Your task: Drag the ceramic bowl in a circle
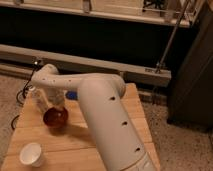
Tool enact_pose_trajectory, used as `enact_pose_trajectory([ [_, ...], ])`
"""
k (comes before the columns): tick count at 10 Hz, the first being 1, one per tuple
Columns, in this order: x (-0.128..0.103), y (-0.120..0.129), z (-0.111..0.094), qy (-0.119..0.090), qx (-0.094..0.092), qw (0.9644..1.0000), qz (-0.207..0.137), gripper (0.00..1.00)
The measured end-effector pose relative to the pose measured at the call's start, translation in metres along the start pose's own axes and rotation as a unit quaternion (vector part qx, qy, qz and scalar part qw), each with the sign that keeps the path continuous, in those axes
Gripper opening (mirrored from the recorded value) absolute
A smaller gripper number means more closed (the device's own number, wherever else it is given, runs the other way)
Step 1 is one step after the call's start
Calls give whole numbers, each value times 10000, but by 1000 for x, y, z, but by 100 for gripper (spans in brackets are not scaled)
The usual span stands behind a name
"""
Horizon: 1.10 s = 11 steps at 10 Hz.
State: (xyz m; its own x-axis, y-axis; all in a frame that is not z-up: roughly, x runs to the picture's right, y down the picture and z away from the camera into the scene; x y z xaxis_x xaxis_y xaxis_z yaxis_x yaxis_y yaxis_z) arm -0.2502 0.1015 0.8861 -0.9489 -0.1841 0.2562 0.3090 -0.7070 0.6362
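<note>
The ceramic bowl point(55, 117), round and glossy reddish-orange with a darker rim, sits on the wooden table point(75, 145) at its left middle. My white arm reaches across from the lower right, and my gripper point(56, 104) hangs down onto the far rim of the bowl, touching it. A small white cup point(31, 154) stands at the front left of the table, apart from the bowl.
A blue object point(72, 95) shows partly behind my arm at the back of the table. A dark counter with a metal rail point(125, 70) runs behind the table. A slanted metal pole point(172, 35) stands at the right. Speckled floor surrounds the table.
</note>
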Motion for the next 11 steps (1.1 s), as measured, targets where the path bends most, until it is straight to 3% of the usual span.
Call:
enact_pose_trajectory([
  [2,-44,28,12,-257,47,9983,521,0],
  [5,-118,32,12,-690,11,9920,1055,0],
  [6,-147,20,6,-782,-18,9894,1222,0],
  [8,-177,-17,-7,-859,14,9875,1320,0],
  [11,-194,-79,-7,-919,331,9889,1124,0],
])
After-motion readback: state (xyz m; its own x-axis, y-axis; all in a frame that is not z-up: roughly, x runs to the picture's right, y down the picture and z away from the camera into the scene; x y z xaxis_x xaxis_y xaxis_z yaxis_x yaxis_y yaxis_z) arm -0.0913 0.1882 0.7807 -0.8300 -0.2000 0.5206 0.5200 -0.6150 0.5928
